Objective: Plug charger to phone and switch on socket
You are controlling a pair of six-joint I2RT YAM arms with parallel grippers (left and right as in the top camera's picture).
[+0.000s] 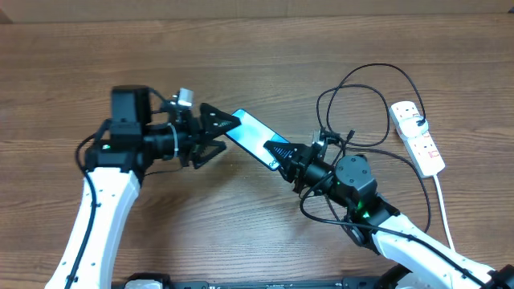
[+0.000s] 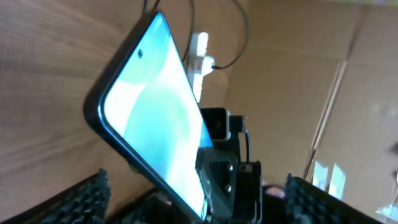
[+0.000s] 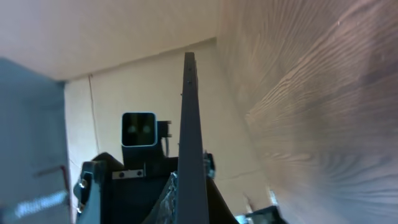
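Observation:
The phone (image 1: 250,135) is held off the table, tilted, with its light blue screen up. My right gripper (image 1: 279,152) is shut on the phone's right end. In the right wrist view the phone (image 3: 189,124) rises edge-on from between the jaws (image 3: 189,202). My left gripper (image 1: 226,136) is open, with one finger on each side of the phone's left end. In the left wrist view the screen (image 2: 155,106) fills the space between the spread fingers (image 2: 199,202). The charger's black cable (image 1: 377,67) lies in loops to the right. I cannot make out its connector tip. The white socket strip (image 1: 422,140) lies at the far right.
The strip's white cord (image 1: 442,201) runs toward the front edge, beside my right arm. Cable loops lie around and under the right arm's wrist (image 1: 353,177). The strip also shows behind the phone in the left wrist view (image 2: 200,53).

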